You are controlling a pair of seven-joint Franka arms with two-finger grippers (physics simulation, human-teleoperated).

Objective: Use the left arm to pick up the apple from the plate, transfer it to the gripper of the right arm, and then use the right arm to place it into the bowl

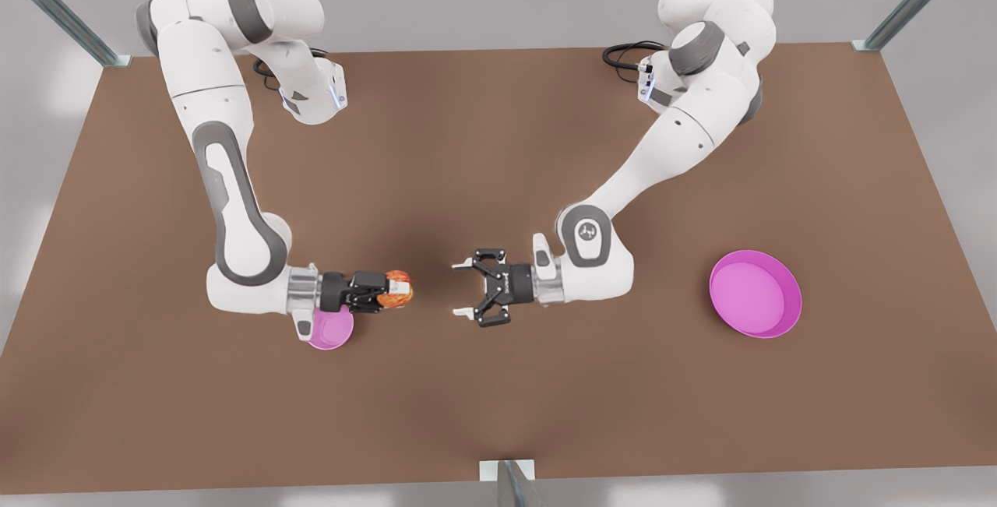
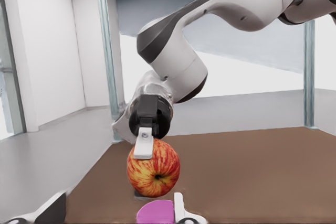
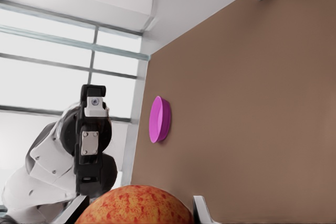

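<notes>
My right gripper (image 1: 394, 290), at the front view's left, is shut on the red and yellow apple (image 1: 400, 289) and holds it sideways above the table. In the right wrist view the apple (image 3: 135, 205) sits between my own fingertips. My left gripper (image 1: 461, 289) faces it from the front view's right, open and a short gap away, with nothing between its fingers. The left wrist view shows the held apple (image 2: 153, 167) just beyond them. The small pink bowl (image 1: 332, 333) lies under the right wrist, partly hidden. The wide pink plate (image 1: 755, 294) lies bare at the far right.
The brown table (image 1: 498, 141) spreads wide around both arms. Metal frame posts stand at its back corners, and a short post (image 1: 510, 484) stands at the middle of the front edge. Both arm bases are at the back edge.
</notes>
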